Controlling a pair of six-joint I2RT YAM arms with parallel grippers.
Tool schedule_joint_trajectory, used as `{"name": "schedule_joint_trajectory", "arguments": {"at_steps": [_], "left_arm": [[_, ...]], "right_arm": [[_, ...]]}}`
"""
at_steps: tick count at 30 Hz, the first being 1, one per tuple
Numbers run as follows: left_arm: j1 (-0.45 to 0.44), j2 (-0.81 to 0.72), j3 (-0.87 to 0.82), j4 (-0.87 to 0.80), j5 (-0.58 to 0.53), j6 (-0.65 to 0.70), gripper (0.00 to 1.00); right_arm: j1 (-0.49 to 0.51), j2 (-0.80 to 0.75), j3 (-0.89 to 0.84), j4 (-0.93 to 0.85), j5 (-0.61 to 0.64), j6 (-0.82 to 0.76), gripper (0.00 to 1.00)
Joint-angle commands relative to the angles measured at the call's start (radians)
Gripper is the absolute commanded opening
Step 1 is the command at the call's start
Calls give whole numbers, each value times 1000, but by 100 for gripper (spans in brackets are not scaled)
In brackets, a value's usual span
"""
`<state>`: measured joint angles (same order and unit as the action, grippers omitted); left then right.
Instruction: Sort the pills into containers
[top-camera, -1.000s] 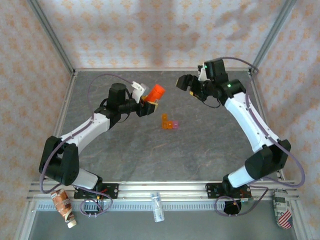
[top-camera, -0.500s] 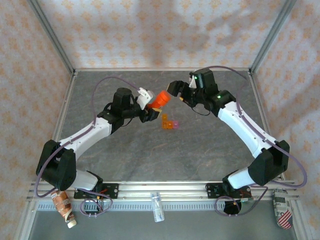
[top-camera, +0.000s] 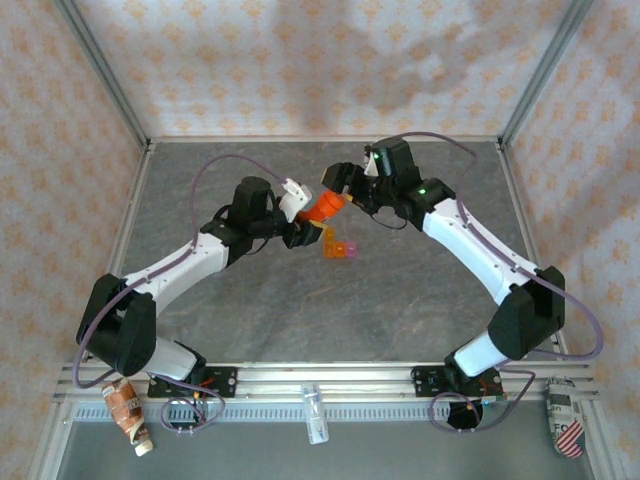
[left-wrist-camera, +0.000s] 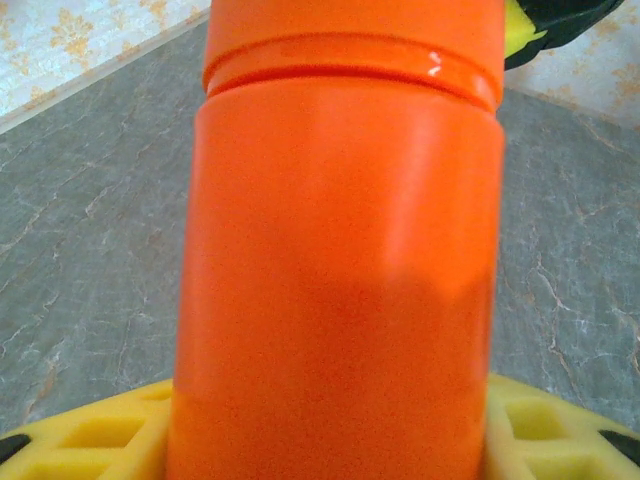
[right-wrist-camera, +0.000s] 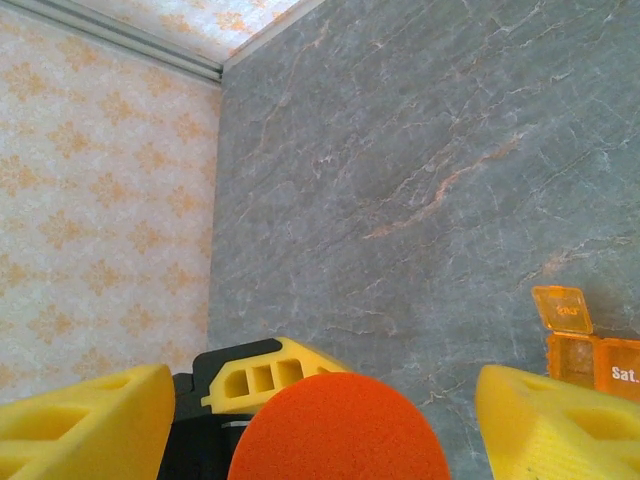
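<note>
My left gripper (top-camera: 303, 222) is clamped on the smooth orange cylindrical bottle (top-camera: 320, 208), which is tilted rightward. The containers (top-camera: 340, 246), a tiny translucent orange-and-pink box, lie on the veined grey table (top-camera: 400, 290) near it. My right gripper (top-camera: 343, 184) stands wide, its yellow pads flanking the matte cap (right-wrist-camera: 335, 425). I judge the step to be uncapping; next it should close and twist.

Grey marbled table (top-camera: 250, 300), patterned walls (top-camera: 300, 60). In front of the near rail (top-camera: 330, 380) lie a small clear bottle (top-camera: 316, 412), a crumpled tube (top-camera: 128, 412) and a flag-printed can (top-camera: 565, 420).
</note>
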<state>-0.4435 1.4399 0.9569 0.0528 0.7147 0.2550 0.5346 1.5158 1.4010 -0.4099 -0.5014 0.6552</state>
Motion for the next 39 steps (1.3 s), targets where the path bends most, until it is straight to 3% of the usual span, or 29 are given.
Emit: {"name": "schedule_joint_trajectory", "arguments": {"at_steps": [1, 13, 23, 28, 34, 39], "left_arm": [[-5, 6, 37, 35, -14, -13, 0], [-7, 6, 37, 77, -32, -44, 0], [-7, 3, 37, 90, -39, -60, 0], [-6, -7, 39, 108, -2, -84, 0], [-4, -10, 94, 46, 146, -134, 0], [-4, -12, 108, 28, 183, -153, 0]], "right_arm": [[5, -6, 7, 33, -4, 12, 78], [7, -9, -23, 46, -25, 20, 72], [7, -16, -37, 59, -35, 14, 49], [-2, -29, -45, 88, -60, -79, 42], [-80, -42, -62, 168, -339, -361, 43], [-122, -29, -46, 179, -443, -379, 43]]}}
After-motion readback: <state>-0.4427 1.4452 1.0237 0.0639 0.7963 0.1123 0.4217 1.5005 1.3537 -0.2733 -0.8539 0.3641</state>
